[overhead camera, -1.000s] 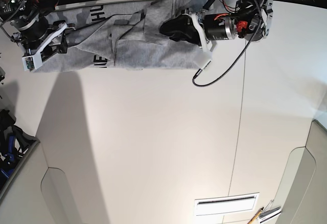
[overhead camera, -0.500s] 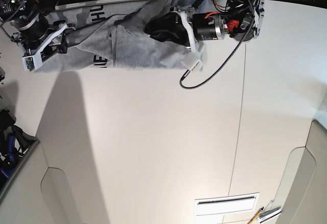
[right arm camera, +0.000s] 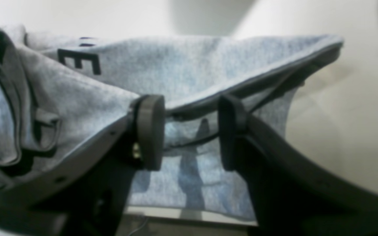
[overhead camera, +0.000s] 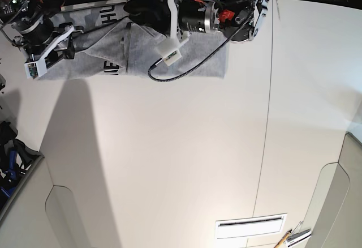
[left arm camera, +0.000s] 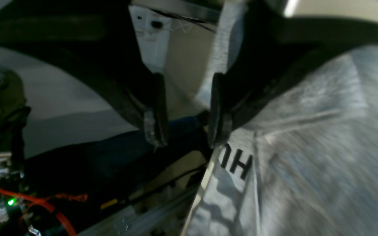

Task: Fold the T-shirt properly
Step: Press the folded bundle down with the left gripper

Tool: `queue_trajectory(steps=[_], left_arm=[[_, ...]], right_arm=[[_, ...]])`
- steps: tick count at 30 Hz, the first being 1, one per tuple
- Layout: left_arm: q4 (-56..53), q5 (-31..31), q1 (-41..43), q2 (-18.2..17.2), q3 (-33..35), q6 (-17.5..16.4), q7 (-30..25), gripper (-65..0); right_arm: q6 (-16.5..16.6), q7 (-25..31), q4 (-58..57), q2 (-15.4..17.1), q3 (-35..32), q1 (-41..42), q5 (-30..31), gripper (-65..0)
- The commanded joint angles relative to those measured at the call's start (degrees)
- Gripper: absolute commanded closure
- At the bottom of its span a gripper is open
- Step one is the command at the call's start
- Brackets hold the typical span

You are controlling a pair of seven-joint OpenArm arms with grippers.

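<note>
T-shirt (overhead camera: pixel 169 55) lies rumpled along the pale table's (overhead camera: pixel 169 157) edge, both end effectors' (right arm camera: pixel 190 134) fingers apart.

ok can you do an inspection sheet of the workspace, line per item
Surface: pale tabletop, a thin seam running down its right side in the base view
T-shirt: grey, bunched and creased along the tabletop's far edge, black letters showing, not neatly folded
Left end effector: jaws apart, nothing between the fingertips, over the shirt's edge
Right end effector: jaws apart above the T-shirt, no cloth visibly gripped
Clutter: white slotted panel at the near edge
Cables: dark braided cable looping from the left arm over the shirt; red wire in the left wrist view
Surroundings: dark robot hardware and a grey wall
</note>
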Motion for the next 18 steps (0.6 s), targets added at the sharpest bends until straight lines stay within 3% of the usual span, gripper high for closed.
queue_trajectory(steps=[1, 8, 14, 18], left_arm=[[2.95, -1.79, -0.46, 0.20, -0.46, -0.49, -0.66, -23.9], [13.81, 4.04, 0.02, -0.13, -8.76, -0.49, -1.09, -23.9], [11.15, 16.28, 0.85, -0.15, -12.79, -0.49, -6.38, -23.8], [8.72, 17.90, 1.27, -0.15, -12.74, -0.49, -6.67, -16.2]], right_arm=[[-0.02, 0.94, 0.81, 0.46, 0.37, 0.13, 0.68, -26.7], [-0.02, 0.94, 0.81, 0.50, 0.37, 0.13, 0.66, -26.7], [-0.04, 1.16, 0.81, 1.92, 0.37, 0.13, 0.68, -26.7], [-0.04, 1.16, 0.81, 2.38, 0.37, 0.15, 0.68, -26.7]])
